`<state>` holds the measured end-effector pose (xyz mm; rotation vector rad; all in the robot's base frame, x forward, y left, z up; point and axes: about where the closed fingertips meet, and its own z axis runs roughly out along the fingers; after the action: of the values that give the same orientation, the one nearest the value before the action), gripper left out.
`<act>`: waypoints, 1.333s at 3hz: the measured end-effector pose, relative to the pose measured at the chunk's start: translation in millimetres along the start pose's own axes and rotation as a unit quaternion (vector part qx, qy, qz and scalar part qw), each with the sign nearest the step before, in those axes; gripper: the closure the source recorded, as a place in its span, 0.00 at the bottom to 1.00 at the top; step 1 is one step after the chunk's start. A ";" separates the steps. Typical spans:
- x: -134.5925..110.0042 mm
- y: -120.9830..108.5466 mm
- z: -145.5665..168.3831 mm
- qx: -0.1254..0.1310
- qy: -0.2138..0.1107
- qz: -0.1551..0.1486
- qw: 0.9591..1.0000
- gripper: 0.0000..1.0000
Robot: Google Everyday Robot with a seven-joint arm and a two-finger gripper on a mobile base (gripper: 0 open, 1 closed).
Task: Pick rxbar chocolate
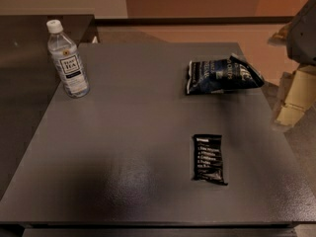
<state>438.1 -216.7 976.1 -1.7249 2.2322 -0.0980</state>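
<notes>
1 rxbar chocolate (209, 158), 1 snack bag (222, 75), 1 bottle (68, 60); fingers (296, 95) far right, gap unclear

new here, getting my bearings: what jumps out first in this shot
The small black rxbar chocolate lies flat at the near right of the grey table. A puffy dark snack bag lies behind it; a clear bottle stands at the far left corner. The tool hangs beyond the table's right edge.

The rxbar chocolate (209, 158) lies front right on the table (123, 132), the snack bag (222, 75) behind it, the drink bottle (68, 60) back left. The gripper (291, 105) hangs beyond the right edge.
</notes>
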 end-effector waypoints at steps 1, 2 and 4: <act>0.0 0.0 0.0 0.000 0.000 0.000 1.000 0.00; -2.4 10.7 10.7 -0.030 -0.022 -0.010 0.999 0.00; -23.1 52.7 58.4 -0.109 -0.092 -0.046 0.989 0.00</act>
<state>411.0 -172.3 912.6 -1.8642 2.0934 0.2832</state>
